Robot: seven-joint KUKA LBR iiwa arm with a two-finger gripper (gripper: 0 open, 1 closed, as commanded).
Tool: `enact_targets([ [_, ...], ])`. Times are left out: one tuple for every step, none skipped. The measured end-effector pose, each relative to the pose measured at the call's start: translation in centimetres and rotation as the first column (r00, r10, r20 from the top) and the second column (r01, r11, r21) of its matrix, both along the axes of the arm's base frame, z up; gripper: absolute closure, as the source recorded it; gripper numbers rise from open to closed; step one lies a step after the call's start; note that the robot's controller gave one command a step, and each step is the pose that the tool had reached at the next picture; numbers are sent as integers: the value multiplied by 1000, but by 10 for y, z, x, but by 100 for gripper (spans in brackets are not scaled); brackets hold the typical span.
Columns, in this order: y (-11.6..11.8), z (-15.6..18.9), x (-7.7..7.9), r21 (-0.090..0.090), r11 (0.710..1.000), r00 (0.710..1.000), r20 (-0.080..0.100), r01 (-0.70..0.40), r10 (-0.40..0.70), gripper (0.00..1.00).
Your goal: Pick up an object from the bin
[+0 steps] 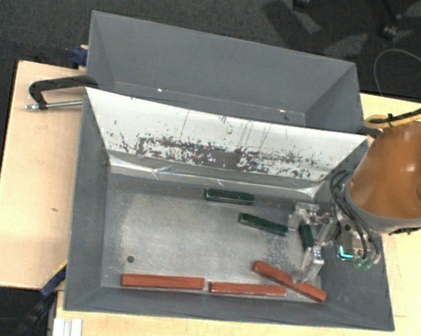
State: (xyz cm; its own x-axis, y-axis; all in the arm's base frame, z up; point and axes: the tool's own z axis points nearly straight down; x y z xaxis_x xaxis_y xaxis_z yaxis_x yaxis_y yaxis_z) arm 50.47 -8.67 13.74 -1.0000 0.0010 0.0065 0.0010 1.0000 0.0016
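Down at the right side of the grey bin (84,208), close to the floor: gripper (309,269), beneath the orange wrist cover (396,174). Fingers apart. Hangs around a third dark green stick, only the front finger reaching the tilted red-brown stick (289,281) near the front wall; contact unclear. Along that wall, end to end: middle red-brown stick (248,289), left red-brown stick (162,282). Just left of the gripper: near dark green stick (263,224); farther back, far dark green stick (229,197).
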Motion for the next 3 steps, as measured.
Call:
enact_targets([
  [15,-63,67,-1,978,978,11,-209,209,0],
  [15,-61,68,-3,978,978,12,-209,209,100],
  [9,107,83,-6,983,983,23,-182,182,100],
])
